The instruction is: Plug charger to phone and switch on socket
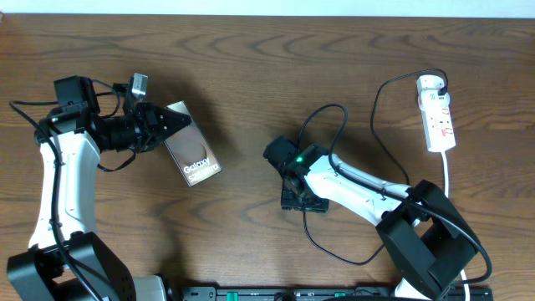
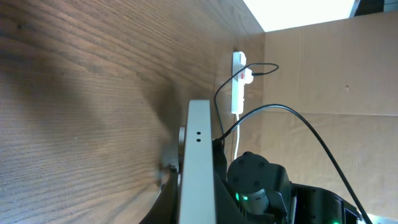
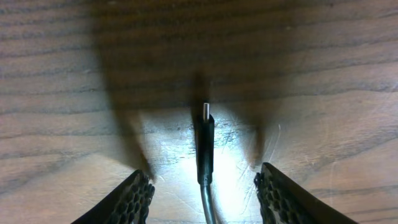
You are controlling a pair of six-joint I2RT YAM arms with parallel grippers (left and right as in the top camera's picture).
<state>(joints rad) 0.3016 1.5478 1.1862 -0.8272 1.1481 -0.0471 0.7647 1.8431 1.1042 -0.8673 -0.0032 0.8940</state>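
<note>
The phone (image 1: pixel 194 157) has a bronze face with "Galaxy" lettering and lies slanted at the left. My left gripper (image 1: pixel 167 124) is shut on its upper end. The left wrist view shows the phone (image 2: pixel 198 155) edge-on between the jaws of the left gripper (image 2: pixel 198 208). The white socket (image 1: pixel 436 113) lies at the far right, with the charger's black plug in its top end. The charger cable (image 1: pixel 374 107) runs from there towards my right gripper (image 1: pixel 299 199). The charger's small plug tip (image 3: pixel 206 143) lies on the wood. My right gripper (image 3: pixel 202 175) is open astride it, fingers (image 3: pixel 134 199) clear of it on both sides.
The table is dark wood. The socket's white lead (image 1: pixel 447 171) runs towards the front edge beside the right arm's base (image 1: pixel 426 242). In the left wrist view the socket (image 2: pixel 239 81) shows on the wood, in front of a cardboard wall (image 2: pixel 336 68).
</note>
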